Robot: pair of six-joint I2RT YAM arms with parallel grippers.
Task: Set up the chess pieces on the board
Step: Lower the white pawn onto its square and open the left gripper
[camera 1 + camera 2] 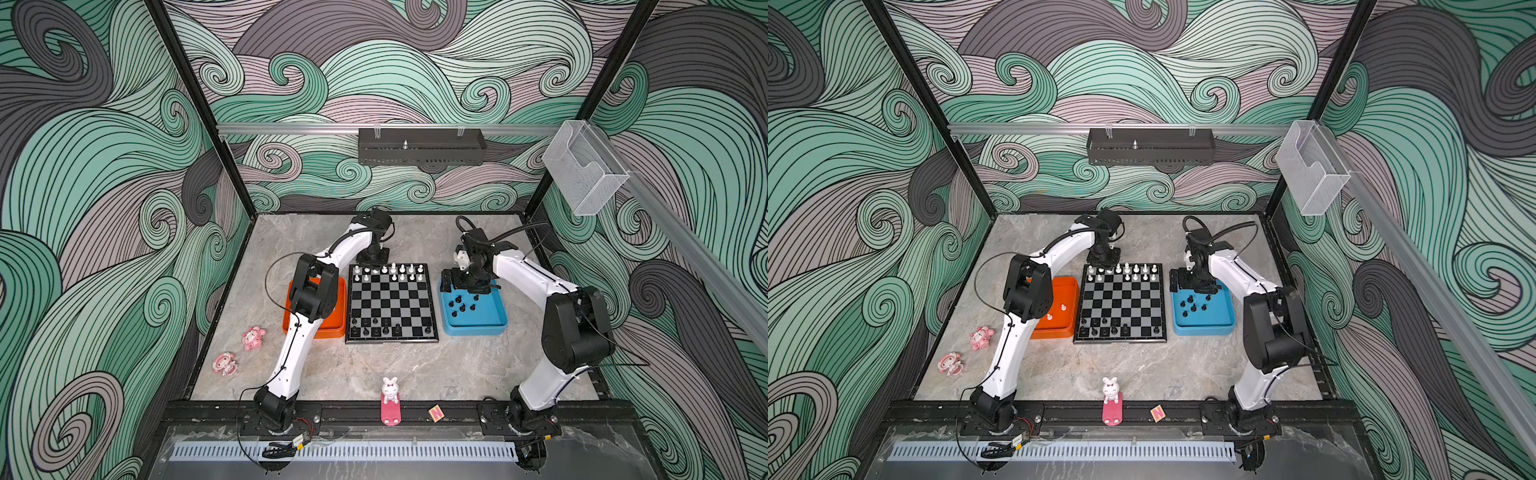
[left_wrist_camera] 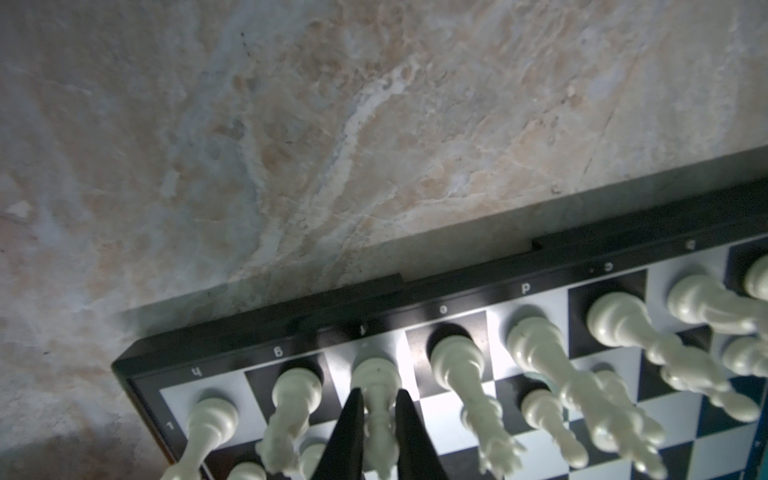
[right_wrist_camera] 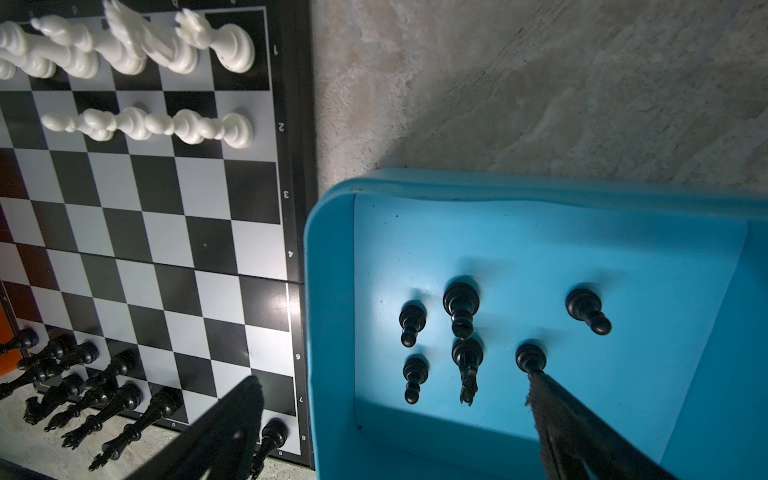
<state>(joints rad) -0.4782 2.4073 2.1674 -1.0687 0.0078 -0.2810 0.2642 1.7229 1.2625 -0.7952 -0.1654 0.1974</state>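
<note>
The left gripper [image 2: 379,415] is closed on a white piece [image 2: 376,386], with a black finger [image 2: 349,436] against each side of its stem. The piece stands upright over a light back-row square of the board [image 2: 457,291]; whether its base is lifted off that square cannot be told. Just past the fingertips runs the board's lettered frame, then bare table [image 2: 291,124]. Other white pieces [image 2: 457,365] stand on the squares to either side of the gripped one, and more stand in the next row back toward the wrist. In a top view this gripper [image 1: 372,261] points down at the board's far edge, a few squares in from the far left corner

The right gripper [image 3: 395,380] is spread wide and holds nothing. It hangs over the blue tray [image 3: 328,291], which sits just beside the board [image 3: 166,232]. One finger [image 3: 237,424] lies over the board's outer column and the other [image 3: 582,428] over the tray floor. Six black pieces [image 3: 461,307] stand upright in the tray, below and ahead of the gap. The tip of the tray-side finger lines up with the head of one of them; contact cannot be told. More black pieces [image 3: 83,374] fill part of the two board rows out past the board-side finger, and the white rows lie well ahead of it at the other end

In a top view the orange tray [image 1: 1065,291] sits beyond the board from this gripper [image 1: 1196,286], with two white pieces [image 1: 1063,307] in it
</note>
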